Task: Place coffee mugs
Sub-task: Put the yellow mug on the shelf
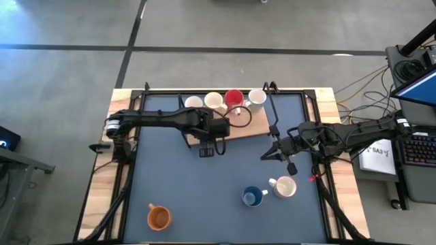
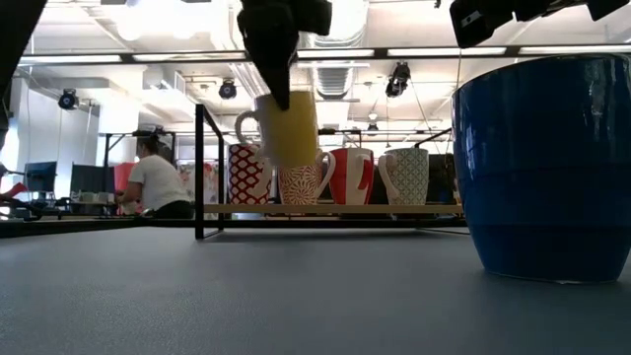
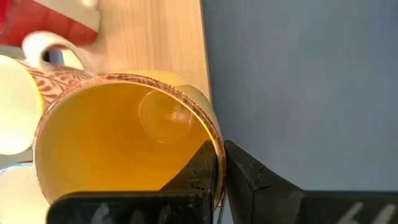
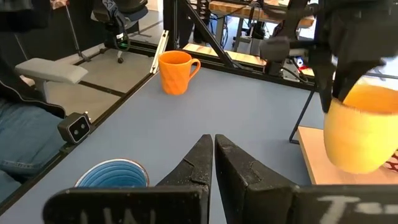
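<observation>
A white sheet (image 1: 377,154) lying beside the table's right edge carries dark lettering, but it is too small to make out with any certainty. Nothing on the mugs, the arms or the table can be read as text, brand or number.

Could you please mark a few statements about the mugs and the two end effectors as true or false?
1. The left end effector grips a yellow mug by its rim. True.
2. That mug stands on the mat. False: it hangs in the air above the wooden board.
3. The right end effector is shut and holds nothing. True.
4. The blue mug sits on the board. False: it stands on the mat, beside a white mug.
5. An orange mug stands alone near a mat corner. True.
</observation>
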